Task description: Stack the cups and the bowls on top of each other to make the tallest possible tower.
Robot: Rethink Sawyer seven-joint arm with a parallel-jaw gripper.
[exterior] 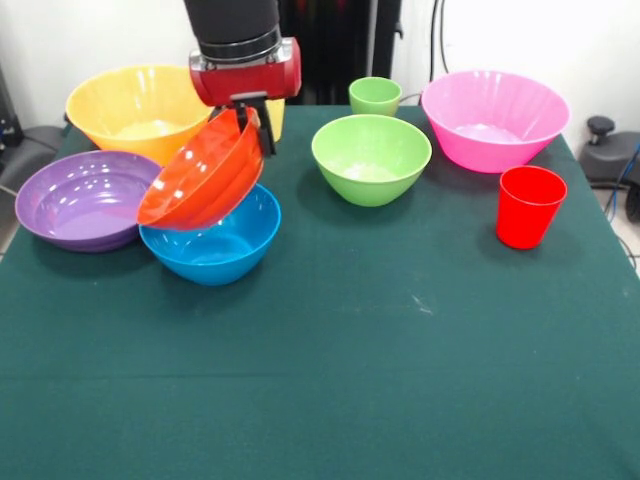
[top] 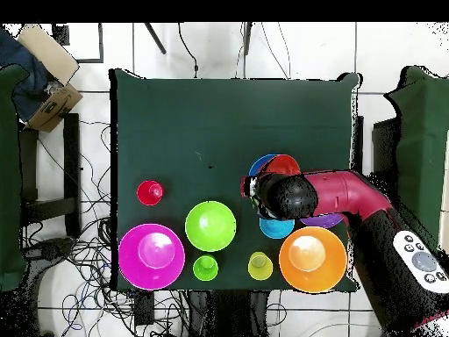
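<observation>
My gripper [exterior: 250,118] is shut on the far rim of the red-orange bowl [exterior: 203,172]. It holds the bowl tilted steeply, mouth facing the table's left. The bowl's low edge hangs over the big blue bowl [exterior: 215,243]; I cannot tell whether they touch. The purple bowl [exterior: 78,200] stands just left of them, and the yellow-orange bowl [exterior: 135,108] behind. The green bowl [exterior: 370,158], pink bowl [exterior: 493,118], red cup [exterior: 528,205] and light green cup [exterior: 375,95] stand apart on the right. The yellow cup [exterior: 276,117] peeks out behind the gripper. No tower is standing.
In the overhead view my arm [top: 342,197] reaches in from the right and covers most of the purple bowl [top: 326,221]. A second patch of blue [top: 277,229] shows beside the arm. The dark green cloth [exterior: 330,380] covers the table.
</observation>
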